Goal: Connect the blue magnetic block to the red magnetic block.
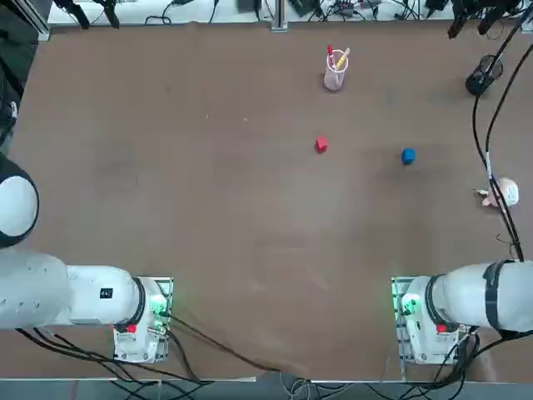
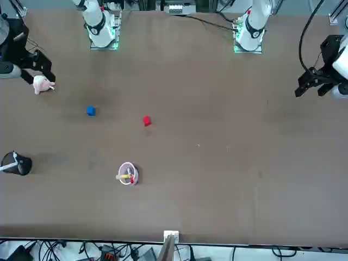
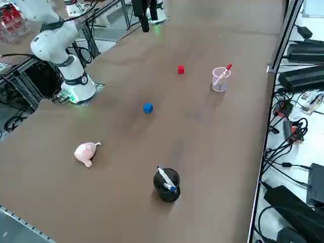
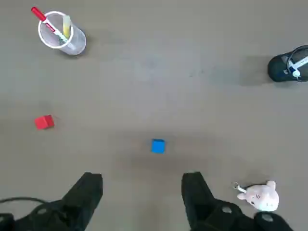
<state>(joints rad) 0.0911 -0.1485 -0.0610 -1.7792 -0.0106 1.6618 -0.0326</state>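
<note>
Apart: blue magnetic block (image 4: 158,146), red magnetic block (image 4: 44,122)

The setting is a robotics laboratory. Two white arms are bolted by their bases (image 1: 425,329) to a large brown work table (image 1: 233,217), with lit green indicators at the mounts. Bundled black cables (image 3: 283,136) and power equipment run along the table edges. A metal frame (image 3: 30,76) stands beside the table on a bare floor.

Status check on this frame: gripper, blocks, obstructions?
Right gripper open, empty, high above table. Blue magnetic block apart from red magnetic block, both untouched. Nothing between them.
</note>
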